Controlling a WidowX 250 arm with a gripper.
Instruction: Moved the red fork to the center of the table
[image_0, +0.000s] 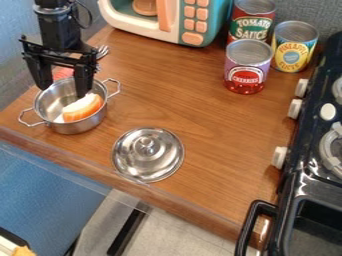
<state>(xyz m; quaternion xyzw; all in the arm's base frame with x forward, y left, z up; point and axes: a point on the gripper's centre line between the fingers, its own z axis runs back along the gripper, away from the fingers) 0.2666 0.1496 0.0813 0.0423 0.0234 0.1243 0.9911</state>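
The two fingers (85, 80) of the gripper (62, 92) are released, spread apart and grasping nothing. The red fork (63, 74) is at left, behind the pot (77, 126), partly covered by the gripper. For good grasp, I think it should go behind the rim first, then down straight. I count one fork, one pot, one food piece (83, 107), one lid (147, 162), one microwave (163, 36), three cans (247, 75), one stove (308, 125).

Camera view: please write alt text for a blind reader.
A black robot hand, open, hangs over a metal pot holding orange-and-white food; a fork lies partly hidden behind. A lid and three cans share the wooden table.
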